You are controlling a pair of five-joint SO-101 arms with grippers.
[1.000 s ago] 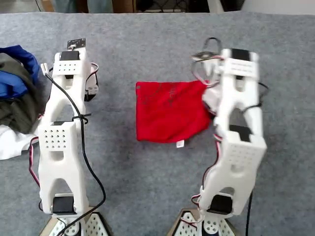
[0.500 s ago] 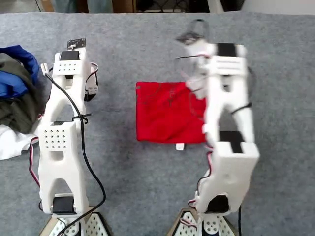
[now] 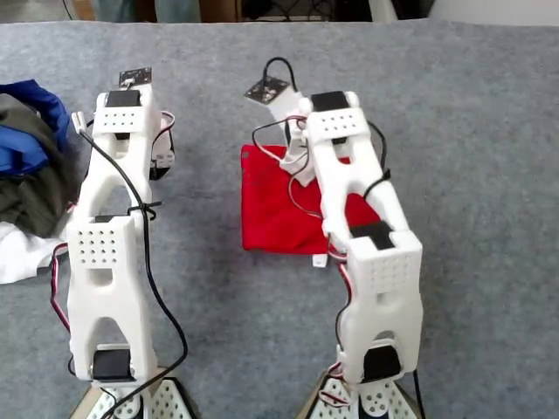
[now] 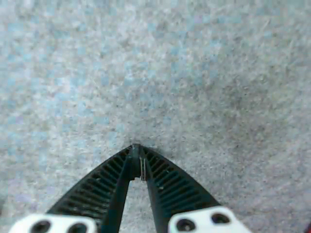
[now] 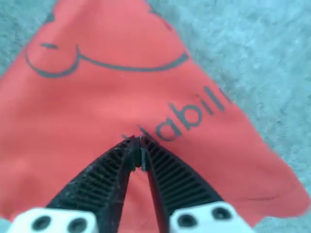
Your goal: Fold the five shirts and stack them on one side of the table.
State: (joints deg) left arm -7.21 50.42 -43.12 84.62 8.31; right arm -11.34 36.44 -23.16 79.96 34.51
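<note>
Jaws together, the right arm (image 3: 345,166) hangs directly over the folded red shirt (image 3: 279,214) at mid-bench (image 3: 489,131), clearly the nearer, while the left arm (image 3: 118,166), jaws likewise together, sits over bare cloth beside the unfolded pile (image 3: 26,166).

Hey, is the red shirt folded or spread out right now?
Folded. The red shirt lies flat as a compact rectangle on the table, with no sleeves sticking out.
</note>
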